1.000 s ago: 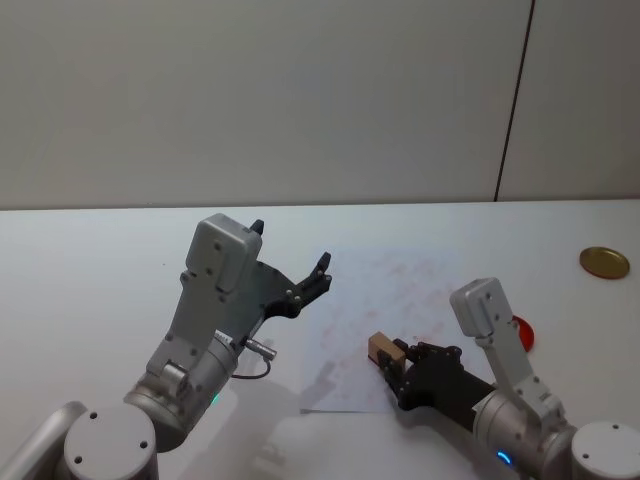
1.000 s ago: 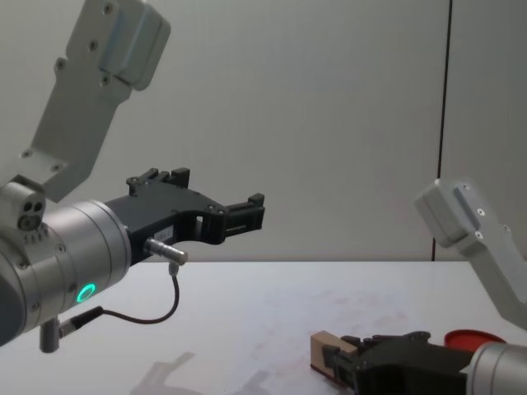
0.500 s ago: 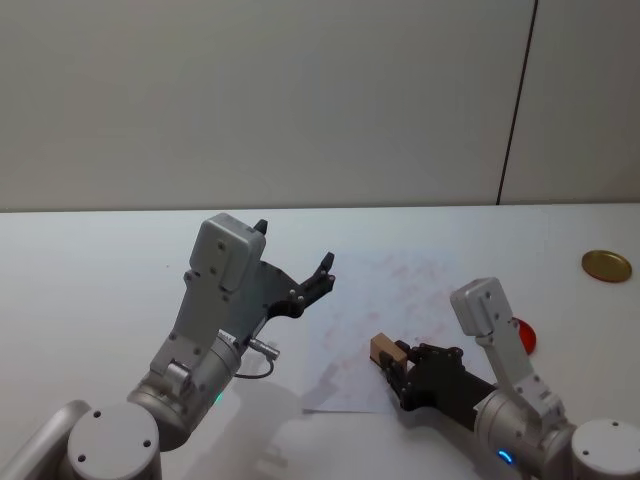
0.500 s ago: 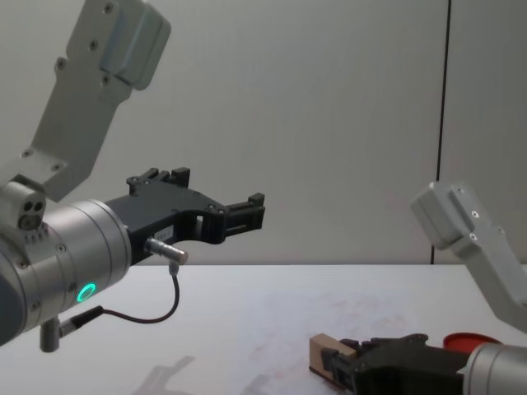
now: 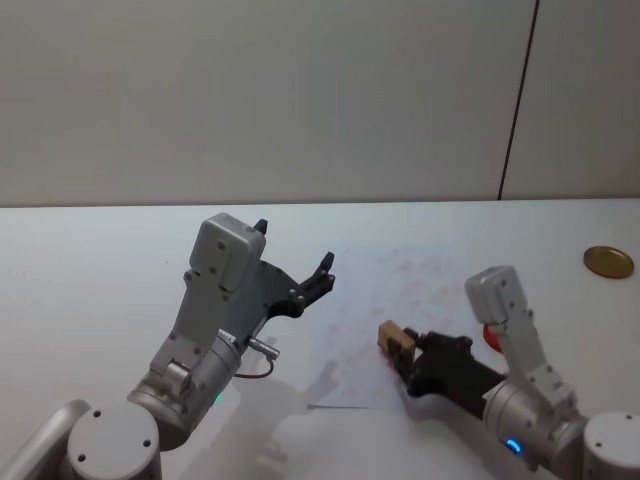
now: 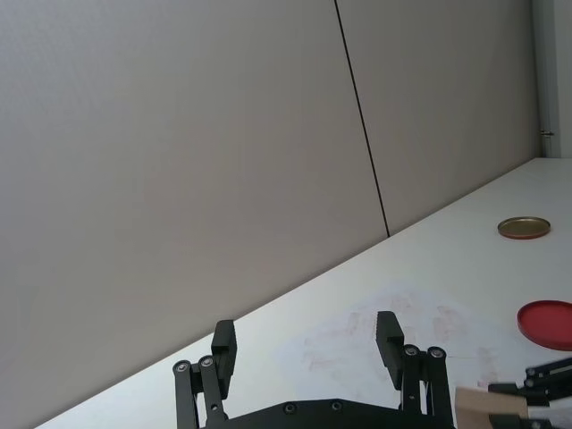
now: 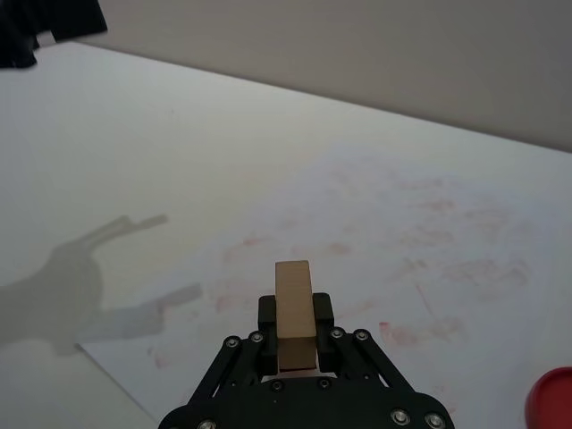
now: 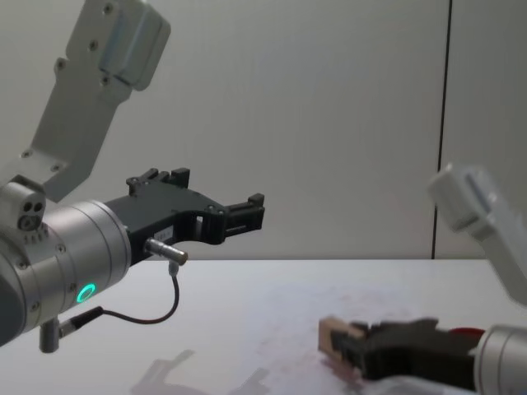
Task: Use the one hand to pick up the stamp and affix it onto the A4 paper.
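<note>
The light-tan wooden stamp [image 5: 394,338] [image 7: 294,304] [image 8: 336,339] is held by my right gripper [image 5: 404,350] [image 7: 295,335] [image 8: 350,354], which is shut on it. It hovers low over the near part of the A4 paper [image 5: 400,290] [image 7: 402,241] [image 8: 305,313], a white sheet with faint pink-red smudges. I cannot tell whether the stamp touches the sheet. My left gripper [image 5: 295,270] [image 6: 308,353] [image 8: 218,202] hangs raised and open to the left of the paper, holding nothing.
A flat red ink pad [image 5: 492,335] [image 6: 547,323] [image 7: 552,400] lies right of the paper, partly behind my right arm. A gold round lid [image 5: 609,262] [image 6: 524,227] sits at the far right of the white table [image 5: 90,270]. A grey wall stands behind.
My right gripper has shifted slightly right and forward over the paper with the stamp in it. The left arm has stayed still.
</note>
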You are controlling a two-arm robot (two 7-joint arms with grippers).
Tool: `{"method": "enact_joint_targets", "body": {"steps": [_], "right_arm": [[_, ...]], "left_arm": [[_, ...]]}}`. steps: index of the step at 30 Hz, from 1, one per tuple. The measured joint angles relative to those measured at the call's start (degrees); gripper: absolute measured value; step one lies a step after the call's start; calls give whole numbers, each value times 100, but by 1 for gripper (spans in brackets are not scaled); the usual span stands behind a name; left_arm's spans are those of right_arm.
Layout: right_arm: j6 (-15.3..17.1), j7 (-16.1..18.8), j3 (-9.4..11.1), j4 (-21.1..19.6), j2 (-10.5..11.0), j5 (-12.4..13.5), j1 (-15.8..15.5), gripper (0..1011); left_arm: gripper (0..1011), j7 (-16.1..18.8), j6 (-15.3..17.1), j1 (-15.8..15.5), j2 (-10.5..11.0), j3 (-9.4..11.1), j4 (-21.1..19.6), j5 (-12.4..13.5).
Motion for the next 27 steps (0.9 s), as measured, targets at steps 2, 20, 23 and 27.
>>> {"method": "enact_joint_targets", "body": {"steps": [2, 20, 23, 27], "right_arm": [[-32, -21, 24, -55, 14, 48, -6, 219], [-227, -383, 412, -501, 342, 404, -77, 219], [-227, -429, 467, -513, 396, 405, -88, 219], [-213, -506, 566, -518, 498, 404, -108, 219]], "left_arm": [[993, 0, 0, 0, 0, 0, 0, 0], [993, 0, 0, 0, 0, 0, 0, 0], [993, 0, 0, 0, 0, 0, 0, 0], [993, 0, 0, 0, 0, 0, 0, 0]]}}
